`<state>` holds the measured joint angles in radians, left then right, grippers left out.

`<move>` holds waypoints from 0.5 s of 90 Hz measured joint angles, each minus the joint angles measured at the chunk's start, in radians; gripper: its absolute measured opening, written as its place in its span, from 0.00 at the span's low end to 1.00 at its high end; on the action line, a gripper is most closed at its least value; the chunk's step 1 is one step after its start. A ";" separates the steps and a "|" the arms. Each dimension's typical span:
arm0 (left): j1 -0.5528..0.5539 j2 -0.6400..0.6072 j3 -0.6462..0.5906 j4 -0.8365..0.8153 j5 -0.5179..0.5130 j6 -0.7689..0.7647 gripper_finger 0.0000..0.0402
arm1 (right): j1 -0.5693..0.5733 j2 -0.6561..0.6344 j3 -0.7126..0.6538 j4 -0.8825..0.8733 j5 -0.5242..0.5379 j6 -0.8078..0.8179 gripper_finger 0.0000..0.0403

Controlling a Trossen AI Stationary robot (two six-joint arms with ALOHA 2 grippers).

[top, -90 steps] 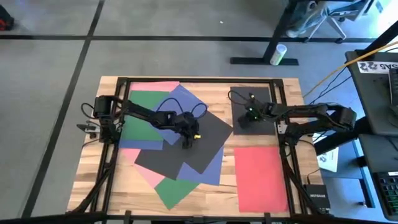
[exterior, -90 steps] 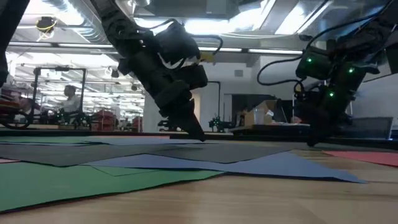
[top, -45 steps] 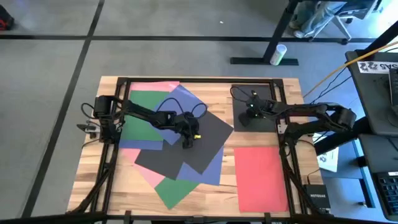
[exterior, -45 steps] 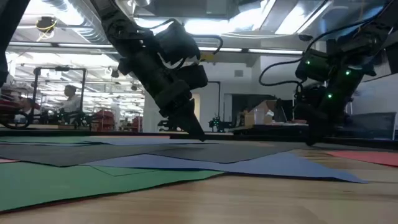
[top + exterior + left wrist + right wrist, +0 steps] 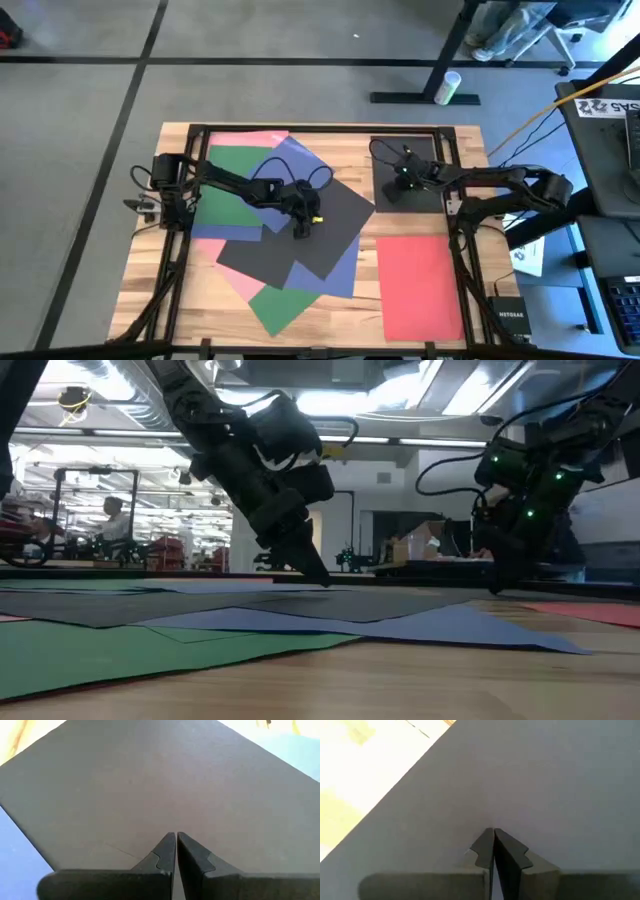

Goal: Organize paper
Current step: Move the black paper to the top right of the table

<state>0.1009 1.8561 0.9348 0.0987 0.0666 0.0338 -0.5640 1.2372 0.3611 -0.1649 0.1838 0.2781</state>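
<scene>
I find almost no change across the last second: the left tool point(image 5: 301, 232) holds the same spot on the large black construction-paper sheet point(image 5: 300, 235) at the middle of the pale wooden surface point(image 5: 420, 340), while the right tool point(image 5: 388, 197) has shifted only slightly over the smaller black sheet point(image 5: 405, 172) at the far right corner. I judge from this that both arms are pinning or about to slide their sheets, and that the sorting is at an early stage. The loose pile is still fanned out on the left half: a green sheet point(image 5: 232, 187), a pink sheet point(image 5: 252, 140) at the far edge, a blue sheet point(image 5: 330, 275) under the black one, and a second green sheet point(image 5: 285, 305) poking out at the near edge. A red sheet point(image 5: 420, 285) lies alone on the right, well apart from the pile. The overhead view gives the layout but not the finger state; the left wrist view shows that tool's fingers point(image 5: 162, 857) closed together, tips down on the black paper, and the right wrist view shows its fingers point(image 5: 485, 847) likewise closed on its own sheet. The level view alone confirms both tips reach down to paper height and shows a person point(image 5: 112, 520) seated far behind.
</scene>
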 joint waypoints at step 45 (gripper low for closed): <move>0.000 0.000 -0.009 0.005 0.000 -0.010 0.00 | 0.063 -0.190 0.002 -0.108 -0.107 0.029 0.00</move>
<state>0.1009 1.8561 0.9259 0.1042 0.0665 0.0241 -0.5014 1.0472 0.3634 -0.2728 0.0766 0.3074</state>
